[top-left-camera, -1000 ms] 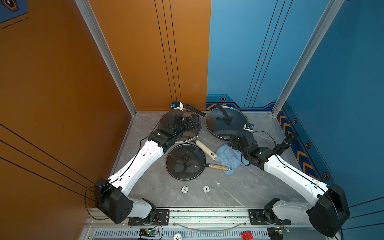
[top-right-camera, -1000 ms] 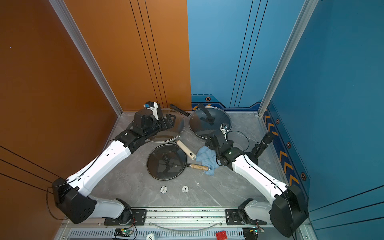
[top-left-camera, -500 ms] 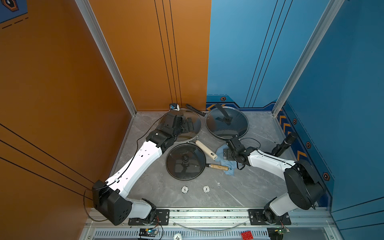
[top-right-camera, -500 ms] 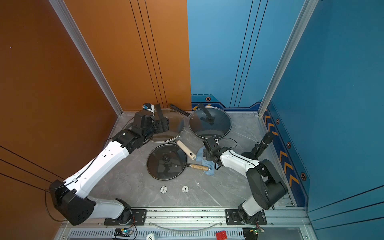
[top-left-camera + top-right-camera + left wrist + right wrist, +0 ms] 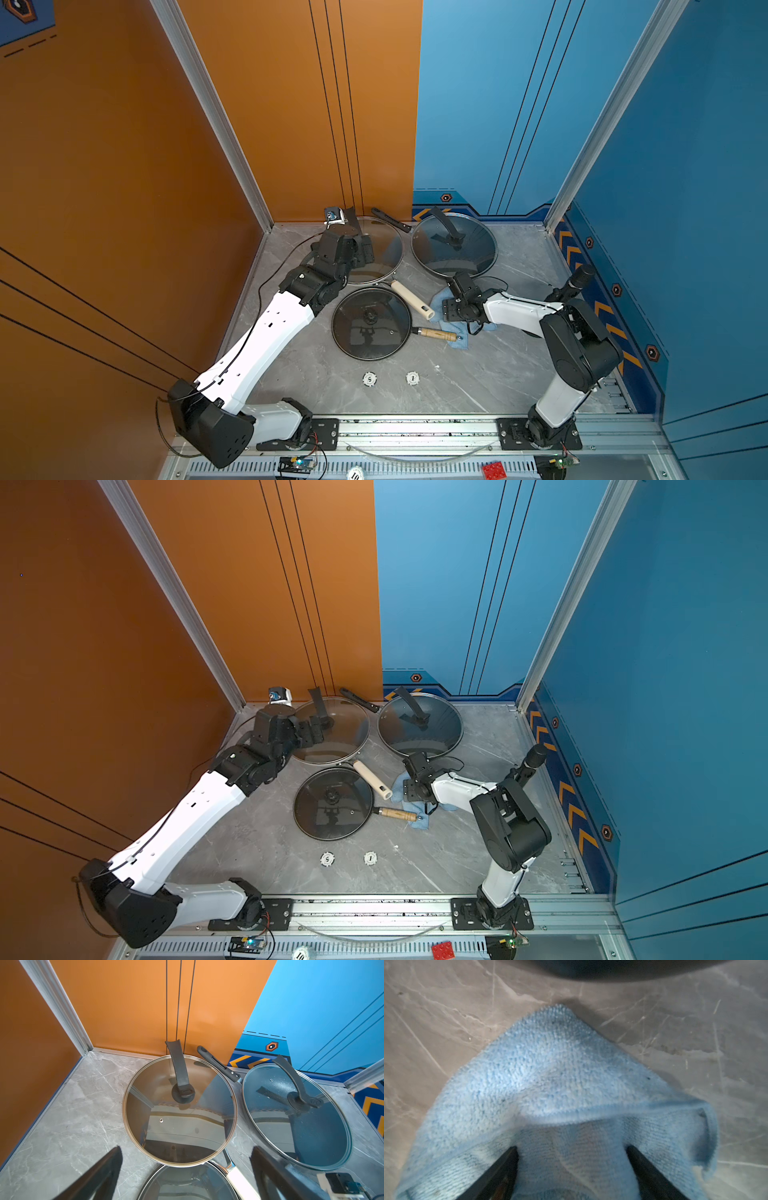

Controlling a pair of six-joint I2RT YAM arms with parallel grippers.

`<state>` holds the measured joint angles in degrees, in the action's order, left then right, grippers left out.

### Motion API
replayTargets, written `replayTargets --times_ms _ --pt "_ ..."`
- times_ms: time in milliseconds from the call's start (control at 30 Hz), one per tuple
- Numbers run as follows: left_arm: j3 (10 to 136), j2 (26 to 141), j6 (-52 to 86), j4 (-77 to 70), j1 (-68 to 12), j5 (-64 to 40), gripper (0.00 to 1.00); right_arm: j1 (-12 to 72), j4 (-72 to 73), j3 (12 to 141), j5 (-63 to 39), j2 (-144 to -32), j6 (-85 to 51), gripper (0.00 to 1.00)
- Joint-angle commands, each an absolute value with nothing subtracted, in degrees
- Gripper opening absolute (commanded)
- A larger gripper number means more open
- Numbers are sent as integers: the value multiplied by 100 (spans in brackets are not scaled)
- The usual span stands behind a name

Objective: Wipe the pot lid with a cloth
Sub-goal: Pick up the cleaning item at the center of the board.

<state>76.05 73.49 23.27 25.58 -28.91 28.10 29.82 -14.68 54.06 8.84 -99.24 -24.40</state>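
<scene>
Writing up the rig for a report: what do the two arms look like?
The left arm and right arm share white shells on the long links and black joints, bases and jaws. A thin black cable trails along the left; another loops at the right wrist. Both stand on a silver rail.

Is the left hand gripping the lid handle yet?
No, the left hand is open, with the black lid handle well ahead of it, untouched.

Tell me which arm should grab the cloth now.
Right. The right gripper is down on the cloth, its jaws apart astride a raised fold. The left gripper hangs open at the gold-rimmed glass lid at the back, away from the cloth.
</scene>
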Motion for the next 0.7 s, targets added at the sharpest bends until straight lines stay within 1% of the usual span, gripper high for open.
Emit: replayTargets --times_ms 0,67,100,167,267,400,433,567,667 --pt "7572 7261 2214 2674 -2755 3079 98 2980 -1460 5292 800 -10126 -2468 72" --pt "7610 7301 2215 2672 -2658 3002 98 2955 -1389 5301 722 -10174 -2494 62" --pt "7630 7321 2207 2676 -2625 2957 98 2932 -1367 5314 673 -10199 -2508 55" --pt "7655 7374 2189 2674 -2564 2885 98 2896 -1366 5343 614 -10193 -2563 44" --pt "7642 7433 2203 2672 -2490 2748 98 2883 -1397 5344 748 -10026 -2634 33" --pt "7629 7585 2224 2681 -2381 2435 98 2824 -1529 5395 1226 -9544 -2658 17" --pt "7645 7639 2230 2699 -2357 2344 98 2785 -1551 5413 1317 -9427 -2663 11" --pt "7722 7956 2241 2733 -2237 2133 98 2598 -1654 5538 1662 -8890 -2742 3" --pt "7775 8295 2177 2634 -2146 2110 98 2549 -1814 5692 1905 -8430 -2751 1"
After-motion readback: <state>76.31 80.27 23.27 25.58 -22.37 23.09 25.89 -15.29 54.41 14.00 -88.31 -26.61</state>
